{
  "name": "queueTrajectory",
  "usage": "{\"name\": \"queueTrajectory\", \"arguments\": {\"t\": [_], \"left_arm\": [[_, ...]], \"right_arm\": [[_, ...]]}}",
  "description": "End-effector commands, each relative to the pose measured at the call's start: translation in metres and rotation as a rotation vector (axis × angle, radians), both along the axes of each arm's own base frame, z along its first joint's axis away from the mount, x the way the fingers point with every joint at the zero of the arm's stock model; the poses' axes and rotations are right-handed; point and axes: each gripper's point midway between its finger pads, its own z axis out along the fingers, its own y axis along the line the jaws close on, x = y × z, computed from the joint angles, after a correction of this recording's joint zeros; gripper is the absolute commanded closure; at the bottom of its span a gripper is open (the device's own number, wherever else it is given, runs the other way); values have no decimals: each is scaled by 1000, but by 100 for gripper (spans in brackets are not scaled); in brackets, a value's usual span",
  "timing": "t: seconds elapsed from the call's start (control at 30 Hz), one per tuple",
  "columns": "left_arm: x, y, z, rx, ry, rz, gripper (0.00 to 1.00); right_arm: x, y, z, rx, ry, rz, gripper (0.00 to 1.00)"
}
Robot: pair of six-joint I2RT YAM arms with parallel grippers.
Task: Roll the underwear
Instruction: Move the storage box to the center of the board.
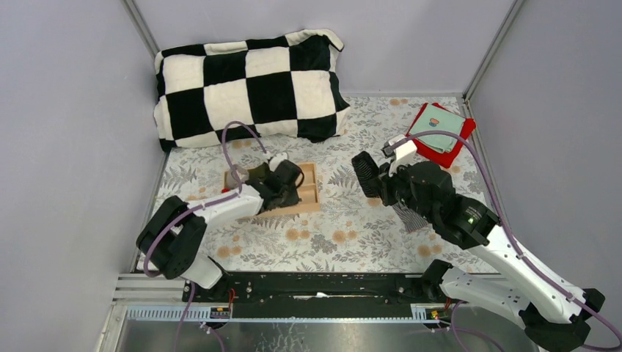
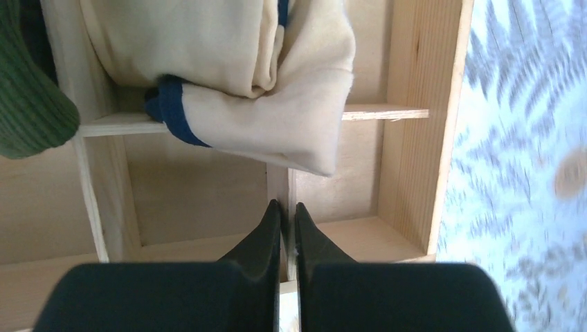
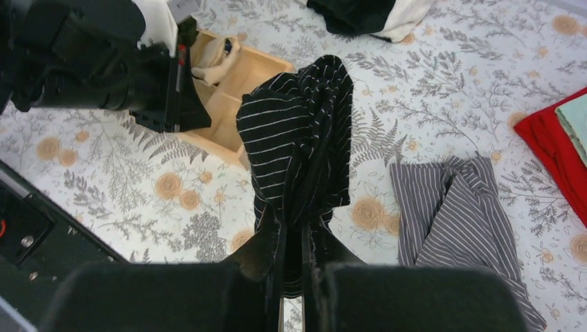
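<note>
looks like a robotics lab cell dressed as a bedroom corner. closed in by plain grey panels [image 1: 66, 110] on metal framing, with a black mounting rail [image 1: 315, 282] along the near edge carrying a cabled left arm [image 1: 220, 207] and right arm [image 1: 477, 220]. made homely by a fern-and-flower sheet [image 1: 330, 235], a checkered pillow [image 1: 249, 88] and a wooden drawer organiser [image 1: 309, 192].

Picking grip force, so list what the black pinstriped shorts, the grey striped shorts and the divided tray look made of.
Black pinstriped boxer shorts: thin woven cloth, matte, probably cotton; hangs in soft folds. Grey striped boxer shorts: similar light fabric, matte; lies crumpled. Divided tray: pale unfinished wood, likely pine; visible grain.
</note>
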Motion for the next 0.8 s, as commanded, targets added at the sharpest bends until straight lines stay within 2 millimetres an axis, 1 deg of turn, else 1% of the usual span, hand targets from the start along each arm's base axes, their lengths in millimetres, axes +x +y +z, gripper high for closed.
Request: {"name": "queueTrajectory", "arguments": {"t": [0.0, 0.07, 0.23, 0.37, 0.43, 0.53, 0.7, 0.77], "left_arm": [[-32, -45, 17, -98, -25, -110, 100], [-43, -48, 19, -90, -36, -150, 100], [-70, -53, 24, -53, -74, -274, 100], [-82, -47, 25, -24, -101, -337, 100], [-85, -43, 26, -16, -116, -360, 100], [-92, -41, 22, -17, -117, -400, 100], [-103, -45, 11, -22, -99, -461, 100], [-106, -48, 7, -18, -94, -480, 100]], "right_arm": [[-15, 1, 6, -38, 116, 43, 100], [-24, 4, 0, -64, 196, 70, 100], [-45, 21, -14, -104, 393, 164, 100], [-51, 34, -18, -115, 509, 186, 100], [-52, 40, -24, -126, 556, 196, 100], [-49, 47, -36, -155, 610, 198, 100], [-42, 60, -51, -173, 669, 198, 100], [-39, 63, -59, -194, 688, 190, 100]]}}
